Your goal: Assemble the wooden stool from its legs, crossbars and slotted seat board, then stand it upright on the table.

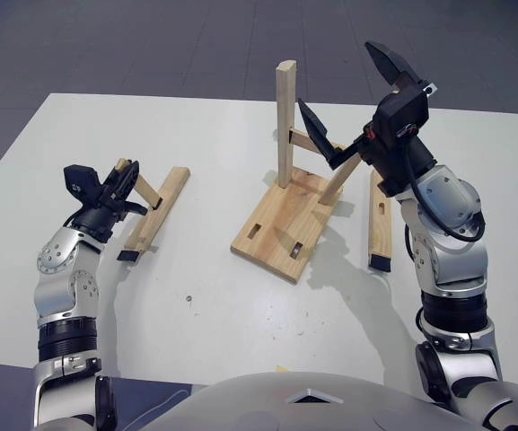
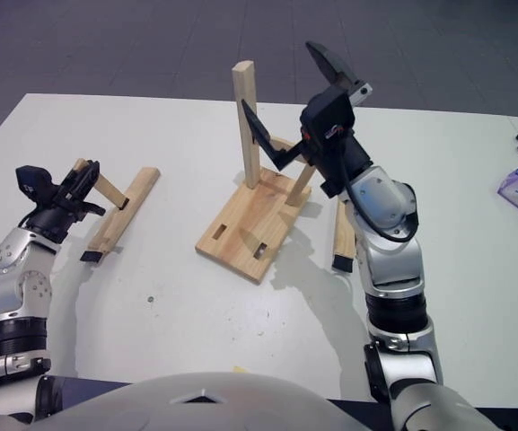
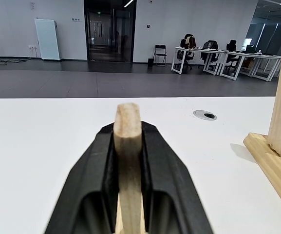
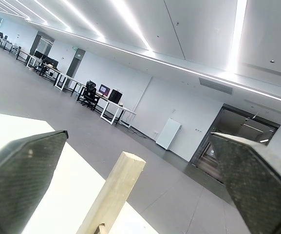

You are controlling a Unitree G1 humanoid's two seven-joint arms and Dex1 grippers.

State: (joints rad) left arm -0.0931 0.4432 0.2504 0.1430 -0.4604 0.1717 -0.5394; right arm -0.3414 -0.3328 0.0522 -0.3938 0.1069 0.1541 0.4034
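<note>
Two grippers, left eye view: black left gripper [image 1: 130, 189], at nine o'clock of the pale slotted wooden seat board [image 1: 276, 235], clamps a pale wooden leg-and-crossbar piece [image 1: 164, 202]; black right gripper [image 1: 335, 74] gapes empty above the board's upright wooden leg [image 1: 285, 117]. Left wrist: fingers [image 3: 89, 185] pinch the wood. Right wrist: fingers [image 4: 18, 180] wide, leg top between.

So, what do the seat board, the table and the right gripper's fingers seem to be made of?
Seat board: pale unfinished wood, with visible grain. Table: smooth matt white top, perhaps laminate or paint; I cannot tell which. Right gripper fingers: black, probably plastic or rubber, with a finely dotted surface.
</note>
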